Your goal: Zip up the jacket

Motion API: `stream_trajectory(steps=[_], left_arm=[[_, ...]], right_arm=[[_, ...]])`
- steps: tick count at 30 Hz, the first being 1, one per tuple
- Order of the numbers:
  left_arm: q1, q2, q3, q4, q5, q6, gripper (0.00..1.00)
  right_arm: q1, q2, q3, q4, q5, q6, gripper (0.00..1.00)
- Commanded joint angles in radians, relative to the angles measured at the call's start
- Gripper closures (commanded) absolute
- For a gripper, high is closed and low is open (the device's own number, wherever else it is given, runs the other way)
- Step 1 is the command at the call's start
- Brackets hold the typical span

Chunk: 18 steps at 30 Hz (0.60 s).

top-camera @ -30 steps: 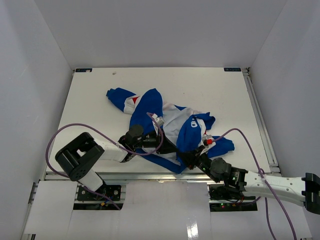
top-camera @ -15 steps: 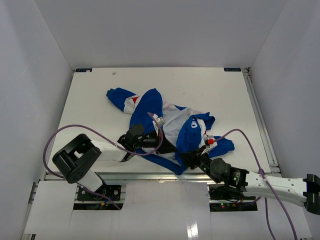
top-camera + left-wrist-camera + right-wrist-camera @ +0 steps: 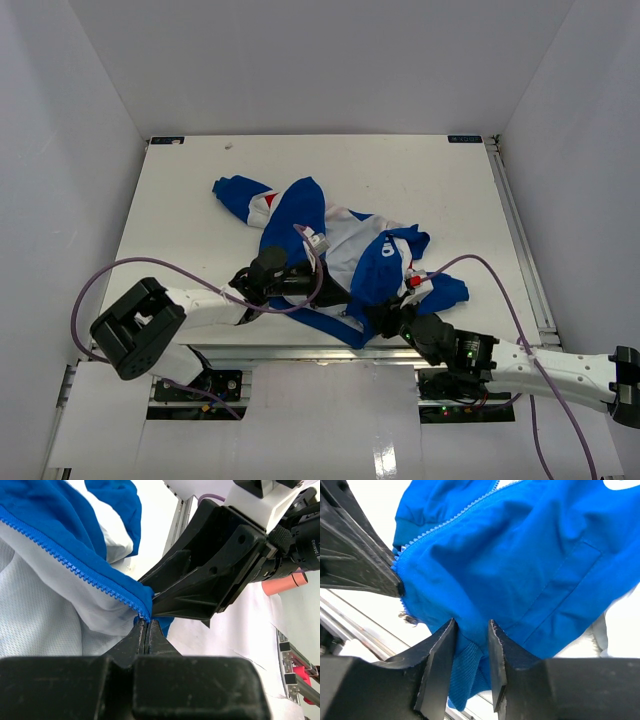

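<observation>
**Left gripper pinched on the jacket's near hem**

The jacket (image 3: 300,215) lies crumpled and open on the table (image 3: 180,200); most of it sits beyond both grippers, and only its near hem reaches them. Its long axis runs on a diagonal; one sleeve points away to the far left of my left tool, the blue body trails toward the right arm's side, and white lining faces up in the middle.

My left gripper (image 3: 146,628) has its jaws pressed together, with the blue corner at the bottom end of the zipper caught at the tips; the zipper teeth (image 3: 75,570) climb away from those tips, up and to the left in that wrist view. My right gripper (image 3: 471,630) is narrow, a fold of blue hem filling the gap, but not gripped, just beside the left tips.

From above I get the whole layout, but the two black tools merge over the hem and I cannot read either jaw there. The left wrist view shows the right tool's fingers meeting the cloth right above my left tips; whether the tools touch I cannot tell. The right wrist view alone shows the ribbed hem hanging below its fingers, and the left finger at its left edge, tip at the zipper's end. A purple cable (image 3: 130,270) loops off the left arm.
</observation>
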Motion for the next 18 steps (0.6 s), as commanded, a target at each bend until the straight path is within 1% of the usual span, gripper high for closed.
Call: stream_trajectory(steps=[1,3,6,15,18], left_arm=[[0.003,-0.077,0.005,0.032,0.02,0.024,1.0],[0.003,-0.079,0.007,0.027,0.022,0.027,1.0],[0.005,-0.082,0.01,0.014,0.022,0.029,1.0],[0.004,-0.102,0.017,-0.01,0.019,0.035,1.0],[0.006,-0.109,0.041,-0.059,0.029,0.039,1.0]], right_arm=[[0.001,0.055,0.125,-0.08,-0.028,-0.099,0.6],[0.002,0.049,0.145,-0.082,-0.087,-0.133,0.56],[0.001,0.025,0.18,-0.109,-0.124,-0.152,0.51],[0.002,-0.086,0.187,-0.068,-0.197,-0.212,0.51],[0.001,-0.103,0.177,-0.018,-0.233,-0.232,0.52]])
